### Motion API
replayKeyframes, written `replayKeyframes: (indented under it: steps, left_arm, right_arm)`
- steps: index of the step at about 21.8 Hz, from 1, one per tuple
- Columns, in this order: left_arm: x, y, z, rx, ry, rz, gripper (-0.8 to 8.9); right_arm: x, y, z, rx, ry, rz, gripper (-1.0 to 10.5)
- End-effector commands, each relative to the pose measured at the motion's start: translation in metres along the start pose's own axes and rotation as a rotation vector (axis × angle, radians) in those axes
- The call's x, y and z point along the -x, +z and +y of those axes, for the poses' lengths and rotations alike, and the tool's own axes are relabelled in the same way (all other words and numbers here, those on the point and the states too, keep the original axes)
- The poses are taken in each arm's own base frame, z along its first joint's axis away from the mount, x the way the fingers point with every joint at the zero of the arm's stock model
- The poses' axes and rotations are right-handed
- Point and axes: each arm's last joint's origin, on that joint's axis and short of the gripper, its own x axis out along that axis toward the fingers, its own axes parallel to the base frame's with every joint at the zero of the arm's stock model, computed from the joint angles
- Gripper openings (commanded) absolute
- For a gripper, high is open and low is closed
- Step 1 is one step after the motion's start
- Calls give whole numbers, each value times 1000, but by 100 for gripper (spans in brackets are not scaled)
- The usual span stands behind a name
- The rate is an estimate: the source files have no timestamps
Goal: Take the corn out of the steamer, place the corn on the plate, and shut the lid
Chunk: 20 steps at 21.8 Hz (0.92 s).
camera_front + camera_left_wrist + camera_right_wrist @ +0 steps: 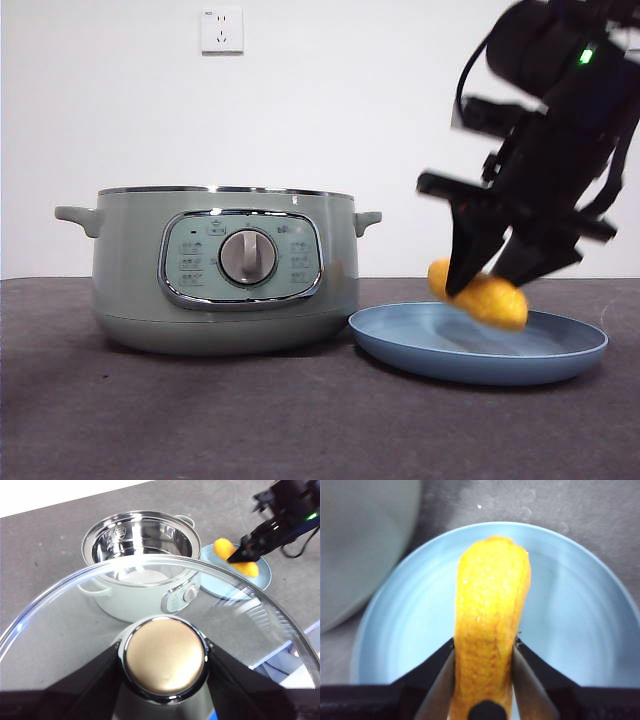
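My right gripper (490,280) is shut on the yellow-orange corn (480,294), holding it tilted just above the light-blue plate (400,335). In the right wrist view the corn (490,625) fills the middle, over the plate (580,625). The sage-green steamer (225,280) stands uncovered left of the plate; its steel bowl (140,545) looks empty. Off to the side of the pot, my left gripper (165,665) is shut on the knob of the clear glass lid (75,605). The corn (235,557) and the plate (265,572) also show from the left wrist.
A dark grey cloth (200,420) covers the table. A white wall with a socket (221,28) stands behind. The right arm (560,120) hangs large over the right side.
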Motion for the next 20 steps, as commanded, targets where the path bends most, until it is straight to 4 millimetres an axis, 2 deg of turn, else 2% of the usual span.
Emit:
replayKeyframes:
  steps: [1,6,8,12,15,20]
  left_arm:
    - [4,4,0,-8,1,-57,-9]
    - [4,4,0,-9,2,-63,-9]
    - [4,6,0,-10,3,-77,-9]
    - [3,14,0,-12,5,-145,-9]
    - [-7,25,2,-6,3,-161,-9]
    - [-32,45,5,-6,-33,-151,-9]
  right_arm:
    - [-19,-8,-3,-32,-7,37,-13]
    - [-29,-14,-5,-39,-21,78,-7]
    - [-29,-14,-5,-47,-22,84,129]
    - [-27,-13,-5,-54,-18,79,512]
    - [-19,-9,-3,-51,-10,49,536]
    - [17,0,1,-42,5,-13,536]
